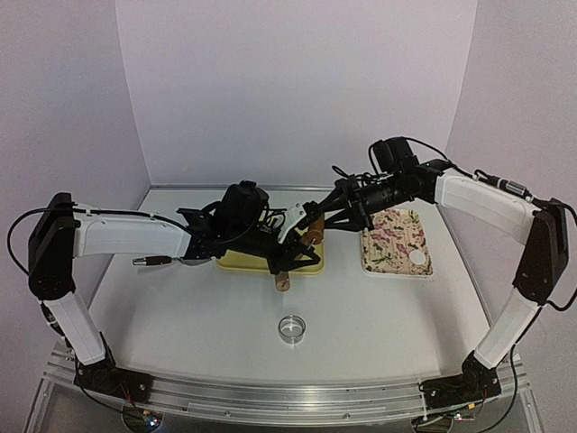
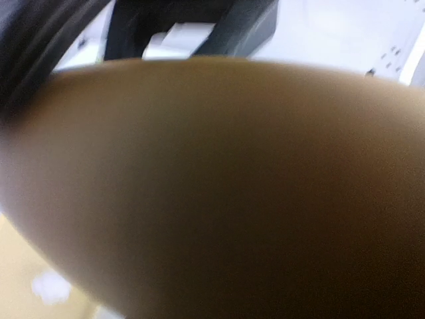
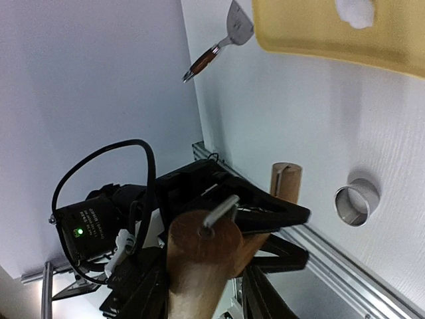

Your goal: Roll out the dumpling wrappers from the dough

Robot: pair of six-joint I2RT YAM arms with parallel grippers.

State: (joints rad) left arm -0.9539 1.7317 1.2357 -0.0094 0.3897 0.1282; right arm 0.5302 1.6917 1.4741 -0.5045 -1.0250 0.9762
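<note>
Dumpling wrapper [image 1: 417,259], a small white disc, lies flat in the near right corner of the floral tray [image 1: 388,236], on the right of the white worktop [image 1: 180,316]. Left of the tray sits a yellow cutting board [image 1: 236,262] with a white piece of dough [image 3: 355,12] on it. A wooden rolling pin [image 1: 311,234] is held tilted over the board's near right part, one handle towards the near edge. The left gripper [image 1: 281,254] has its jaws pinching the pin's body. The right gripper [image 1: 317,219] is at the pin's far handle; I cannot tell how its jaws stand. A shiny ring cutter [image 1: 291,327] stands alone nearer the arms, and a metal scraper [image 3: 236,23] lies left of the board
</note>
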